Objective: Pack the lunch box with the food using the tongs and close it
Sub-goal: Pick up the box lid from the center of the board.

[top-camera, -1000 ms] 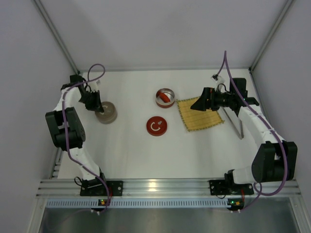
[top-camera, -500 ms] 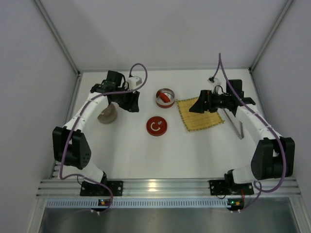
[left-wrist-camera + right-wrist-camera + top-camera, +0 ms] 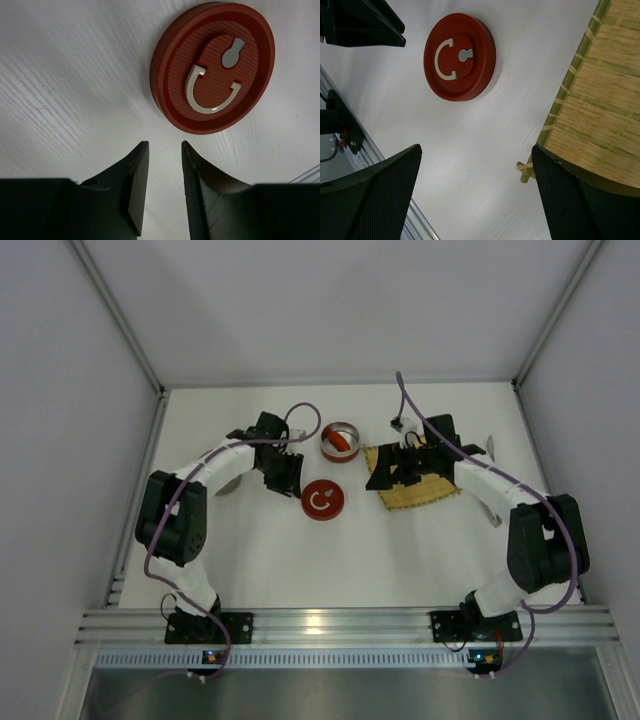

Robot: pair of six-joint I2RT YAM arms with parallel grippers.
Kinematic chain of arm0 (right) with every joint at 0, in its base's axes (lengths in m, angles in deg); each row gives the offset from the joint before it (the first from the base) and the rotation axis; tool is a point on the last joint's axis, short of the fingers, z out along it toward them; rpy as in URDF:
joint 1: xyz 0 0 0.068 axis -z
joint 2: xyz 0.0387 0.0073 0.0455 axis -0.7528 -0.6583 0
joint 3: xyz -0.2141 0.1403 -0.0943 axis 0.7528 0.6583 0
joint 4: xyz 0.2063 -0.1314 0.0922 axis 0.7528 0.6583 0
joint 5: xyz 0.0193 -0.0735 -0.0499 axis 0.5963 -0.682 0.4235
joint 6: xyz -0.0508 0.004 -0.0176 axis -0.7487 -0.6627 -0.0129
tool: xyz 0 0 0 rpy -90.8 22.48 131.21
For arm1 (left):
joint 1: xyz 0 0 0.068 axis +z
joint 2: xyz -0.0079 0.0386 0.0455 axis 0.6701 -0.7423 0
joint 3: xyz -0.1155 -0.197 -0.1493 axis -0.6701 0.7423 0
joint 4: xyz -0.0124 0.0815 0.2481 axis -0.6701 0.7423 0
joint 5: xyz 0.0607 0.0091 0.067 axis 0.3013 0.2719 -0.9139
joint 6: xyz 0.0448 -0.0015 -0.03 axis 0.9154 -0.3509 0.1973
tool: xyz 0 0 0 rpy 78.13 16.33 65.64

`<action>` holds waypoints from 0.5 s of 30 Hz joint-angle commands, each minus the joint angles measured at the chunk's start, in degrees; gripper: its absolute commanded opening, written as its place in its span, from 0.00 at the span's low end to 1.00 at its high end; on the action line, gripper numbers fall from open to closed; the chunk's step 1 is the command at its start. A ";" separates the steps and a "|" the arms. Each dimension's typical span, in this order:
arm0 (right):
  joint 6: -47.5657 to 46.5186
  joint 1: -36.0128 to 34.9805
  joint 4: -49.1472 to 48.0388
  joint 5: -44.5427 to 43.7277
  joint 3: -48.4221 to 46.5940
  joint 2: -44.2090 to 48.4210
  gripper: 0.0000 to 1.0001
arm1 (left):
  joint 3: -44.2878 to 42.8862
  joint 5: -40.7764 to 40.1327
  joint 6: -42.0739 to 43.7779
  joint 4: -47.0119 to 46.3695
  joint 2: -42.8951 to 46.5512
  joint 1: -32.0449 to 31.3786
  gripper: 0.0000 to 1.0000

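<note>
From above: open round red lunch box [image 3: 340, 457], silver-rimmed, red sausage piece [image 3: 342, 440] inside, near left gripper [image 3: 288, 476]. Left wrist: fingers narrowly parted, empty; ribbed red lid [image 3: 212, 67], pale horseshoe handle, just ahead. Right wrist: right gripper [image 3: 475, 150] wide, empty; lid ahead-left.

Left arm [image 3: 212, 460] and right arm [image 3: 490, 483]: white links, black joints, each carrying a purple cable [image 3: 304, 406]. Black fingers [image 3: 136, 190], finely textured inner faces. Base lights [image 3: 210, 656] appear green and orange.
</note>
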 commanded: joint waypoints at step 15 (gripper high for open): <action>0.58 -1.53 -7.53 -3.54 0.00 -2.30 0.91 | -5.83 -8.63 -7.31 -2.51 -6.95 -4.69 0.36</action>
